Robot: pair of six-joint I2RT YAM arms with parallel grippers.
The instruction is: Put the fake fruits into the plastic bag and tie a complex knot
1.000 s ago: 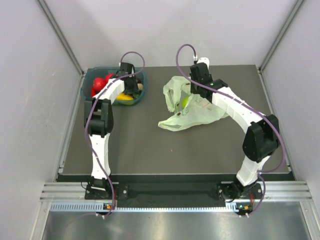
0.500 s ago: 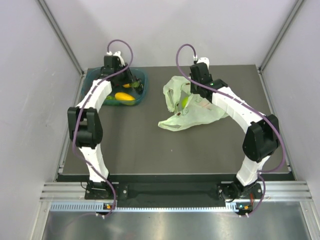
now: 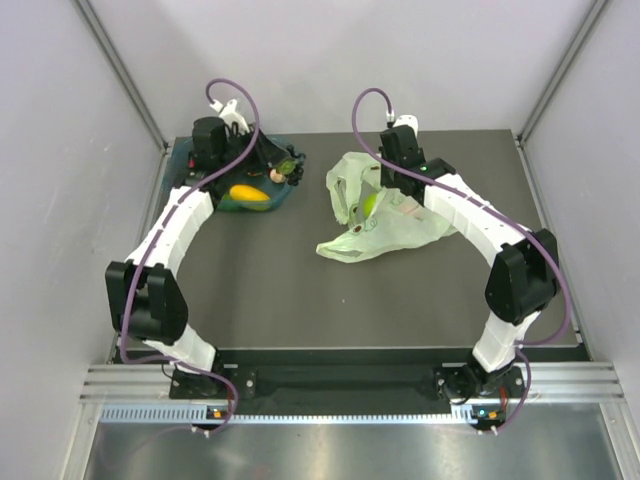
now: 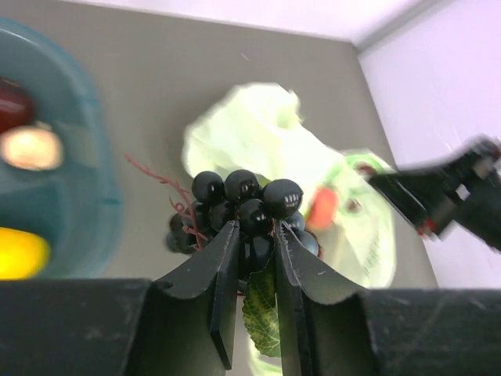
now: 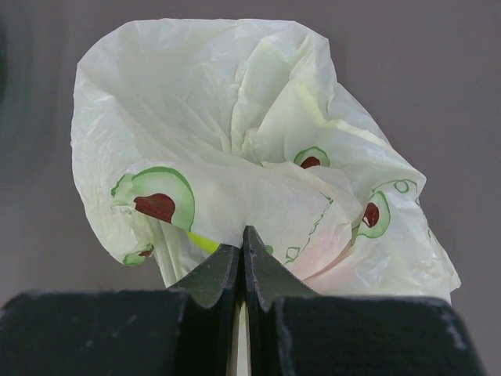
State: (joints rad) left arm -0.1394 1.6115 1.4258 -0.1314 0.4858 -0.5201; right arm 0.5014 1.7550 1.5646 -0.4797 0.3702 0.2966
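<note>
The left gripper (image 4: 254, 235) grips the grapes (image 4: 249, 205) in narrow jaws, tub (image 4: 74, 180) off to its left, while the right gripper (image 5: 242, 254) pinches the bag (image 5: 235, 117) just beyond its tips, seemingly holding the mouth up to receive them.
</note>
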